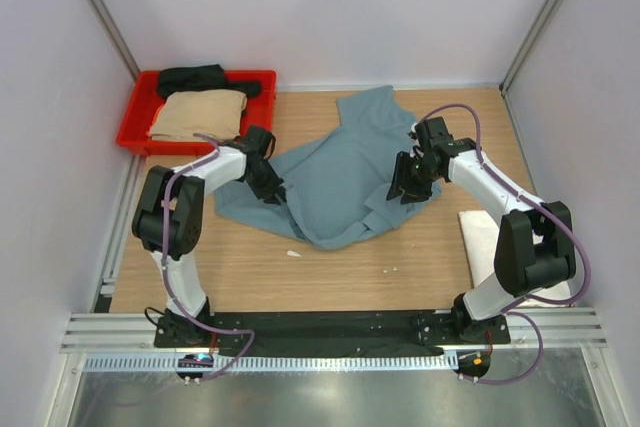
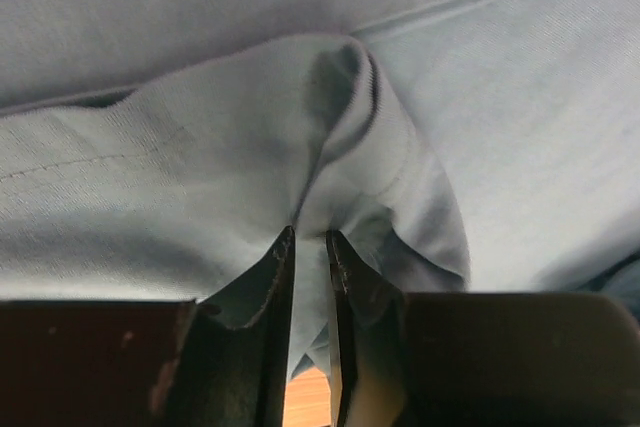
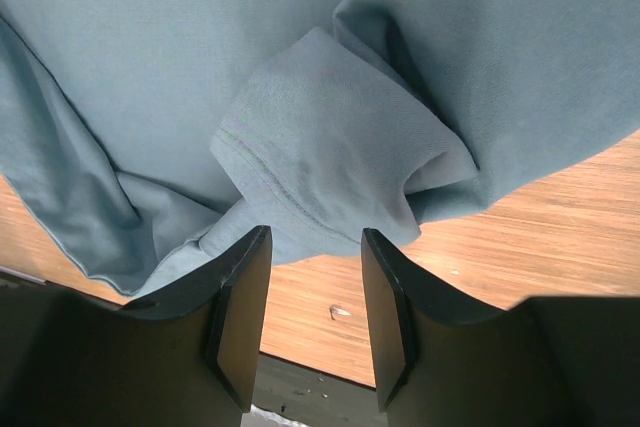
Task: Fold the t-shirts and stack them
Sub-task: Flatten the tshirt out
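Note:
A dusty teal-blue t-shirt (image 1: 335, 182) lies crumpled and spread over the middle of the table. My left gripper (image 1: 270, 190) is at its left edge. In the left wrist view its jaws (image 2: 310, 235) stand a narrow gap apart, with a raised fold of the teal cloth (image 2: 340, 127) running down between them. My right gripper (image 1: 405, 190) is at the shirt's right edge. It is open (image 3: 315, 232), with a hemmed sleeve (image 3: 330, 127) just beyond its fingertips and only bare wood between them. A tan t-shirt (image 1: 198, 115) lies folded, with a black one (image 1: 205, 79) behind it.
The tan and black shirts sit in a red tray (image 1: 130, 127) at the back left corner. A folded white t-shirt (image 1: 480, 237) lies on the table beside the right arm. White walls close in the table on three sides.

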You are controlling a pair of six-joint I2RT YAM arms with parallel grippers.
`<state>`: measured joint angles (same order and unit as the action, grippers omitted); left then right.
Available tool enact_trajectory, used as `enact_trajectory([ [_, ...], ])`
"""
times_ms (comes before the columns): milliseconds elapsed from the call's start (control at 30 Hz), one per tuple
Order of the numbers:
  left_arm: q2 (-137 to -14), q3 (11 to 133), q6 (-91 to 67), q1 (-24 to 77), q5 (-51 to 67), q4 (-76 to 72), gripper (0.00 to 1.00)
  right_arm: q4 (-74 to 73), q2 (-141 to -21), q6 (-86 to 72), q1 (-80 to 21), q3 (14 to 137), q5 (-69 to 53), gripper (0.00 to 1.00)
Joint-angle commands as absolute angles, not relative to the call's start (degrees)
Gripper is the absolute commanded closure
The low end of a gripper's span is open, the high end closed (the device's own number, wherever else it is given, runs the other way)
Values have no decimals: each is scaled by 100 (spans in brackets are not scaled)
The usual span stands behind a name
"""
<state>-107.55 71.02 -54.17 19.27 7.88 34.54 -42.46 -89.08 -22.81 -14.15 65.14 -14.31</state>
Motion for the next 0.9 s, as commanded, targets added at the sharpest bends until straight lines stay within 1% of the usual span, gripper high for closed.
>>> enact_trajectory([
  [0, -10819, 7251, -5581, 1925, 484, 3489, 80, -4157, -8728, -2224, -1441, 6618, -1415, 53],
  [100, -10802, 7242, -5564, 1934, 369, 3489, 75, -4149, -8710, -2215, -1424, 6583, -1424, 53],
  [200, -10802, 7251, -5555, 1934, 273, 3489, 74, -4140, -8701, -2232, -1433, 6548, -1441, 53],
  [267, -10819, 7233, -5528, 1934, 290, 3445, 72, -4131, -8701, -2215, -1433, 6548, -1450, 53],
  [400, -10960, 7233, -5555, 1934, 465, 3366, 71, -4122, -8719, -2215, -1433, 6530, -1468, 53],
  [433, -10977, 7233, -5555, 1934, 483, 3323, 72, -4113, -8719, -2215, -1433, 6522, -1476, 53],
  [667, -11091, 7365, -5564, 1951, 527, 3261, 84, -4105, -8719, -2215, -1433, 6486, -1503, 53],
  [867, -11162, 7453, -5520, 1951, 483, 3313, 90, -4122, -8771, -2206, -1433, 6521, -1512, 53],
])
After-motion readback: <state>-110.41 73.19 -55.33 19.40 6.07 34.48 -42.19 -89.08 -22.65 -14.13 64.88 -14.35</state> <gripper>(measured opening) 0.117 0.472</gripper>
